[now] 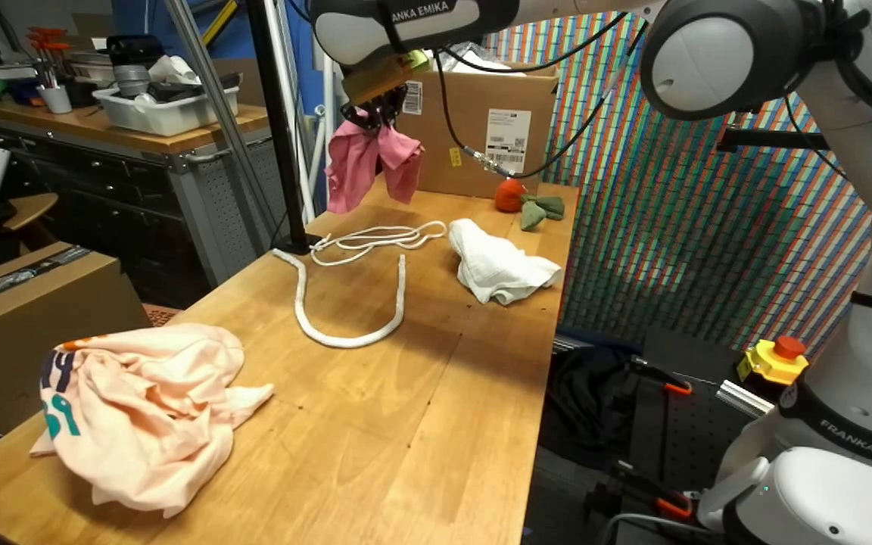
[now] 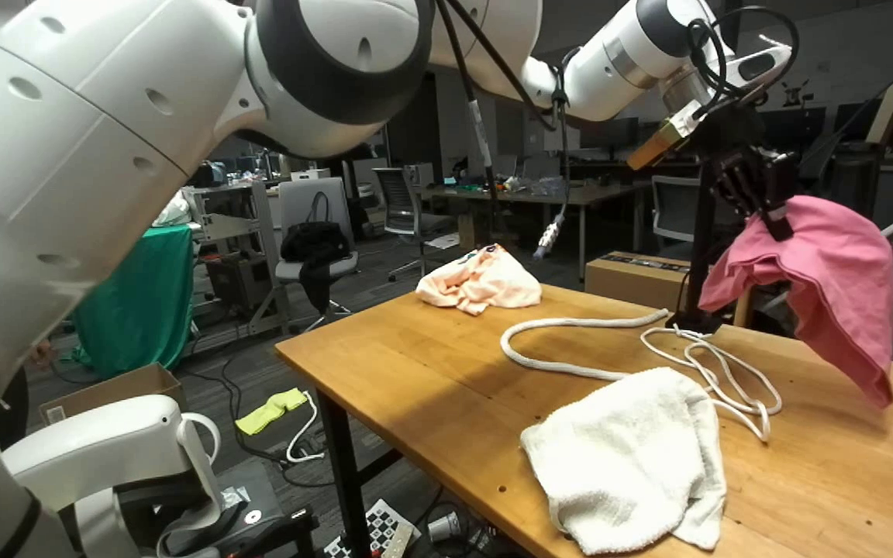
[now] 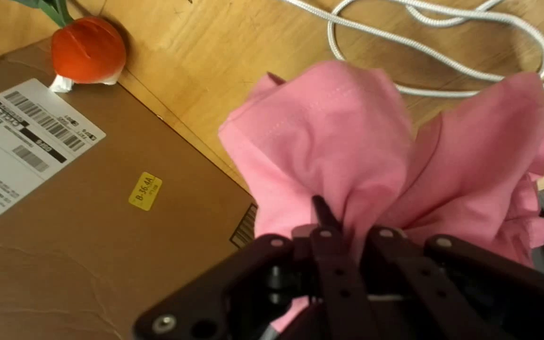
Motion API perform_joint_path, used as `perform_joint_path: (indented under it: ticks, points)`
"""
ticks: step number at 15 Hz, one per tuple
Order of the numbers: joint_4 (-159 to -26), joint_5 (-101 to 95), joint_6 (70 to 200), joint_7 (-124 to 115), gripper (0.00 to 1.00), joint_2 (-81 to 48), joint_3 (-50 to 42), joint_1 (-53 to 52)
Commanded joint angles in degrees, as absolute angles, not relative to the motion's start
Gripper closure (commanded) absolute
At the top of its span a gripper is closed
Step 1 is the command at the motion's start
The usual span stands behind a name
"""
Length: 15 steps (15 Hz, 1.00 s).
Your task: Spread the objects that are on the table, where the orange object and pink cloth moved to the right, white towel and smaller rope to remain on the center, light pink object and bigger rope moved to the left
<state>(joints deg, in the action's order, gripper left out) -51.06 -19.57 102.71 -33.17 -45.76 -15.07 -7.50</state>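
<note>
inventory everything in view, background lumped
table: 1, tan, foreground
box: 1, brown, on table
orange object: 1, orange and green, beside box
pink cloth: 1, pink, in end effector
light pink cloth: 1, light pink, table end
white towel: 1, white, table edge
thick rope: 1, white, on table
thin rope: 1, white, beside thick rope
post: 1, black, table edge
background clutter: many, mixed, around table
robot arm: 1, mostly white, over table
end effector: 1, black, arm tip
</note>
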Motion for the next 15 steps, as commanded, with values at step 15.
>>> perform_joint_path:
  ticks: [15]
  points:
    - [-32.3, -17.6, 95.3, -63.6, 0.64, -59.4, -17.5, 1.3]
